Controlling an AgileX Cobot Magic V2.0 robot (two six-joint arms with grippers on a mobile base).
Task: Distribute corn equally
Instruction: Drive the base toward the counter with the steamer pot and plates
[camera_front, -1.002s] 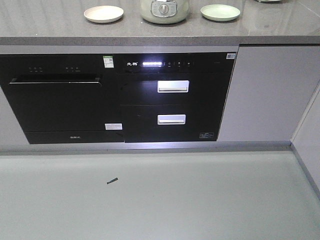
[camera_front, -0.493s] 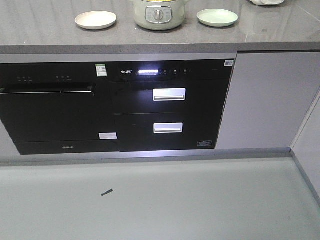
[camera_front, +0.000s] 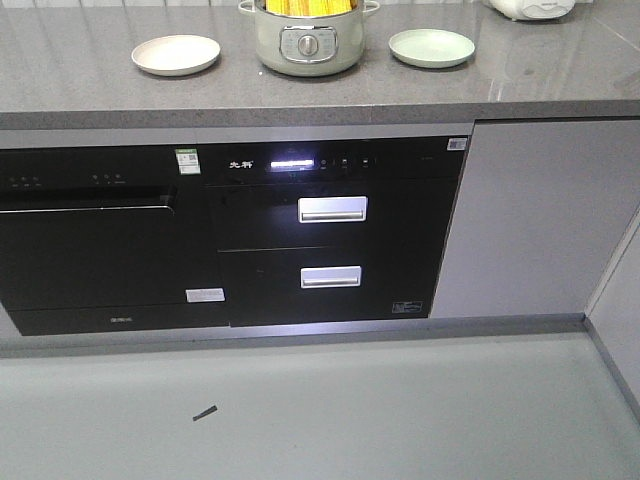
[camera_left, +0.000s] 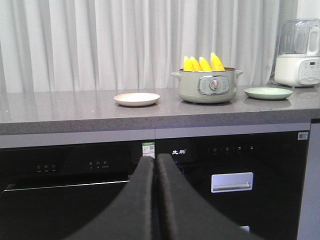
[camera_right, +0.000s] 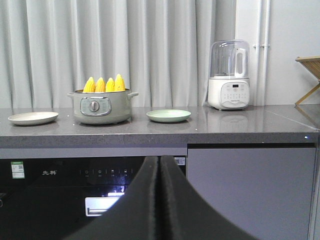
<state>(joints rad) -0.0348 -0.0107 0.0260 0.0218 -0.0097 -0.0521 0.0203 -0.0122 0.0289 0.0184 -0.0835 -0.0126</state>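
Note:
Several yellow cobs of corn (camera_left: 202, 63) (camera_right: 104, 84) (camera_front: 310, 6) stand upright in a pale green electric pot (camera_left: 207, 86) (camera_right: 101, 107) (camera_front: 305, 42) on the grey counter. A cream plate (camera_left: 136, 99) (camera_right: 33, 118) (camera_front: 176, 54) lies left of the pot, a green plate (camera_left: 268, 92) (camera_right: 168, 115) (camera_front: 431, 47) right of it. My left gripper (camera_left: 155, 162) is shut on nothing, low in front of the cabinets. My right gripper (camera_right: 159, 162) is likewise shut and empty, well short of the counter.
A white blender (camera_right: 228, 75) (camera_left: 304, 52) stands at the counter's right. Below the counter (camera_front: 560, 80) are a black dishwasher (camera_front: 100, 250) and a black drawer unit (camera_front: 330, 240) with two silver handles. A small dark scrap (camera_front: 204, 413) lies on the grey floor.
The front view has shifted: the counter and appliances sit lower and further left in the frame, and the pot's yellow corn now shows at the top.

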